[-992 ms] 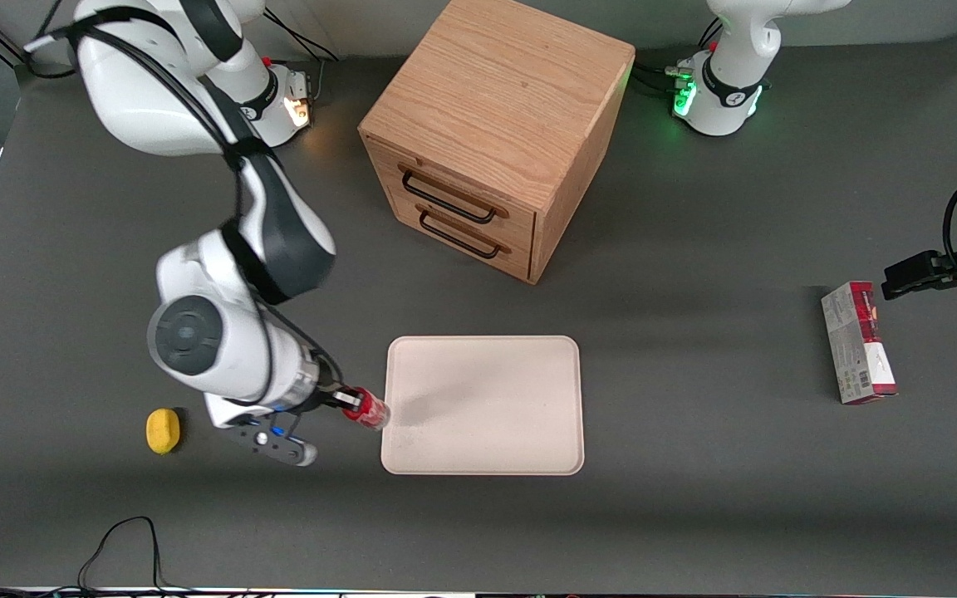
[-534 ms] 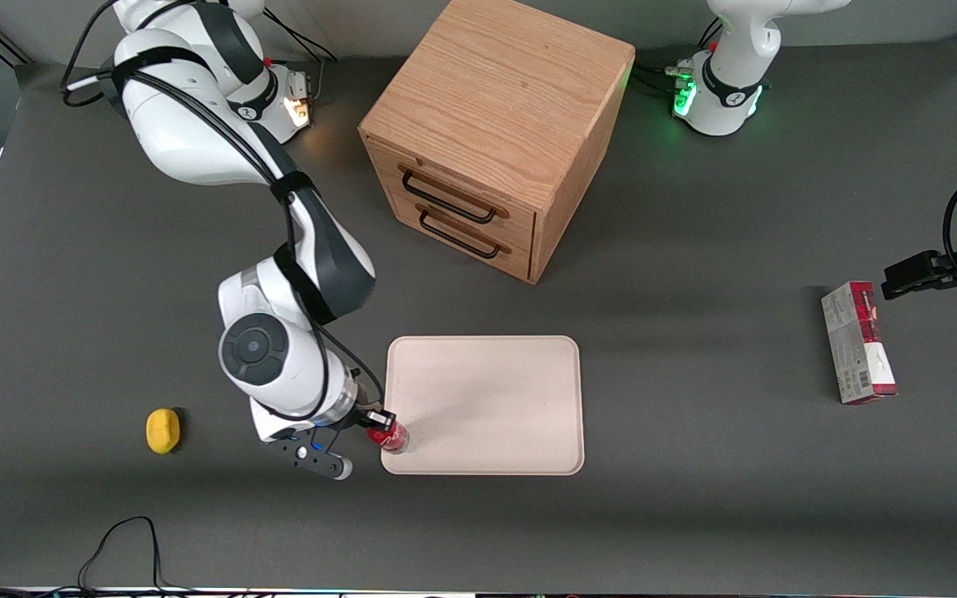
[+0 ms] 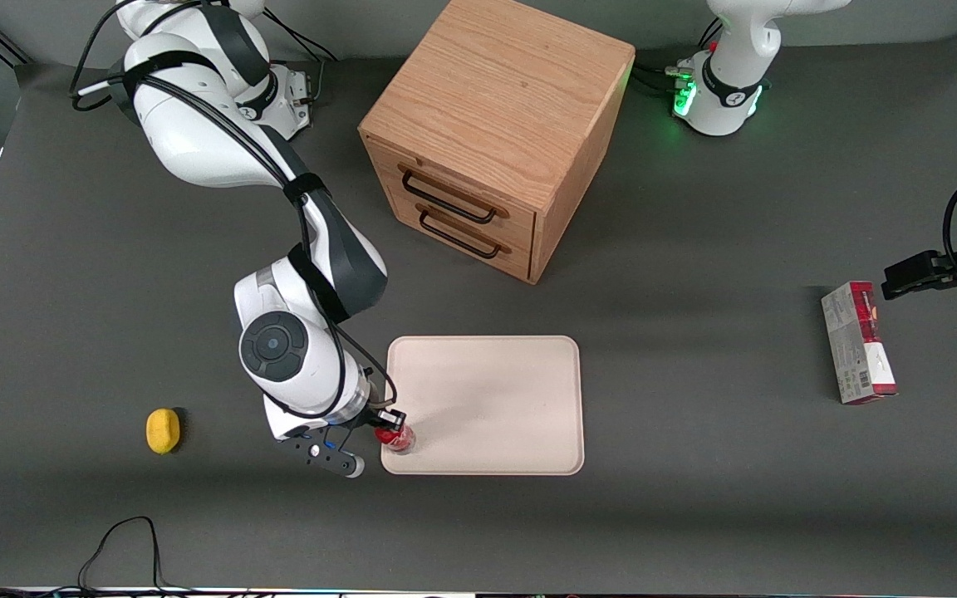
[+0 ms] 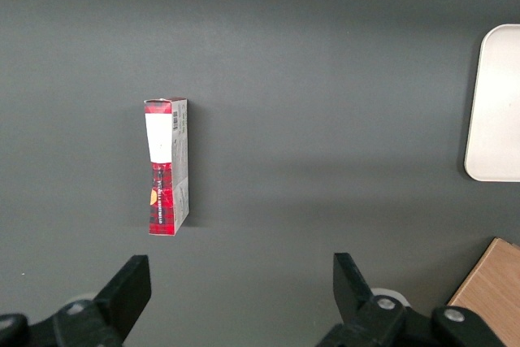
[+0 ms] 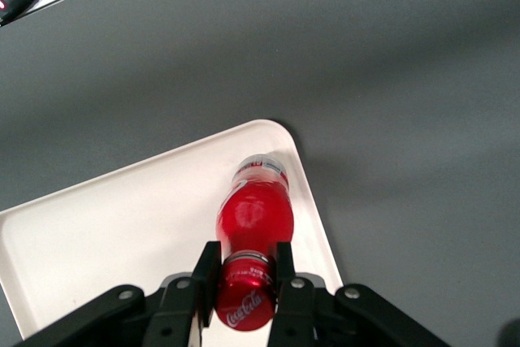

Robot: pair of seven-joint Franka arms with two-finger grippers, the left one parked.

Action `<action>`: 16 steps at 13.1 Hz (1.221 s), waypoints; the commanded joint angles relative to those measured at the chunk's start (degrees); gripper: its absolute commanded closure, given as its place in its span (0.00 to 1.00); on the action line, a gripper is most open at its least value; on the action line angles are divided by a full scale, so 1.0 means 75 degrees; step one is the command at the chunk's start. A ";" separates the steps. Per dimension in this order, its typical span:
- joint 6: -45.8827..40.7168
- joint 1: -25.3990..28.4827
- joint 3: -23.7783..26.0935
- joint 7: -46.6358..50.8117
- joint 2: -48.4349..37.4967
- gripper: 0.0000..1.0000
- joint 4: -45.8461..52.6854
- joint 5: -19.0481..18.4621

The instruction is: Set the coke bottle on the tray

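We see the grey table [image 3: 694,515] carrying a wooden drawer cabinet [image 3: 495,124] with two dark handles on its front, set farther from the front camera than everything else. Nearer that camera lies the tray [image 3: 495,399], flat and pale. Toward the parked arm's end of the table lies a red-and-grey carton [image 3: 858,342]; the left wrist view shows it [image 4: 166,166] more closely, along with one rounded end of the tray [image 4: 496,103]. Toward the working arm's end sits a small yellow object [image 3: 163,430], which only the front view shows.

The gripper [image 3: 387,422] is over the tray corner nearest the front camera on the working arm's side. In the front view the arm hides much of the grasp. The right wrist view makes it plain: the gripper [image 5: 246,274] is clamped on the red cap of the coke bottle [image 5: 253,219], and the bottle's clear base is over the tray [image 5: 122,217], just inside the rim at that corner; we cannot tell whether it touches.
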 commanded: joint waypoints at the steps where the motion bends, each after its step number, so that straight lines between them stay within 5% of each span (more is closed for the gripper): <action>1: 0.0079 0.0069 -0.0003 0.0243 0.0130 0.17 0.0333 -0.0204; 2: 0.0114 0.0127 -0.0003 0.0313 0.0130 0.00 0.0309 -0.0216; 13: -0.0353 0.0035 -0.0014 0.0267 -0.0080 0.00 0.0274 -0.0204; 16: -0.0764 -0.0421 0.0033 -0.0901 -0.1562 0.00 -0.1663 0.0110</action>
